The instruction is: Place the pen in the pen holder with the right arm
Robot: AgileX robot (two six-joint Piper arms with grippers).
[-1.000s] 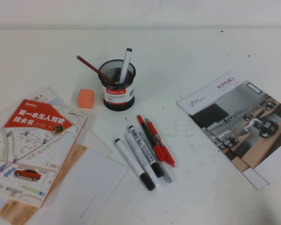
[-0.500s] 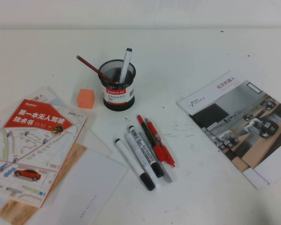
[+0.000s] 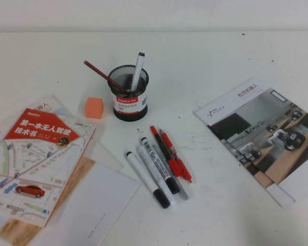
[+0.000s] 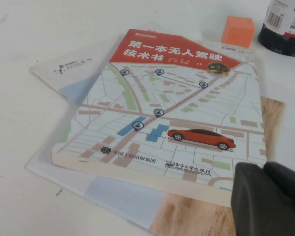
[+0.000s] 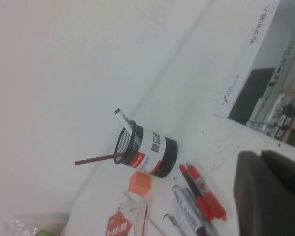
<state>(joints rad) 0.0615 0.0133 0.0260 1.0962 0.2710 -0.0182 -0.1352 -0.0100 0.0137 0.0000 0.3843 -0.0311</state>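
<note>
The pen [image 3: 175,162] lies in a tight row of markers [image 3: 154,170], touching neighbours on its left, with bare table [image 3: 205,169] on its right. The pen holder [image 3: 129,92] already holds a pencil [image 3: 103,76] and a white marker [image 3: 137,70], the marker in its right half. A brochure [image 3: 262,136] covers the right edge; the book [image 3: 38,159] covers the near-left corner. The left gripper [image 4: 268,199] hangs short of the book; the right gripper [image 5: 270,194] sits near the brochure.
</note>
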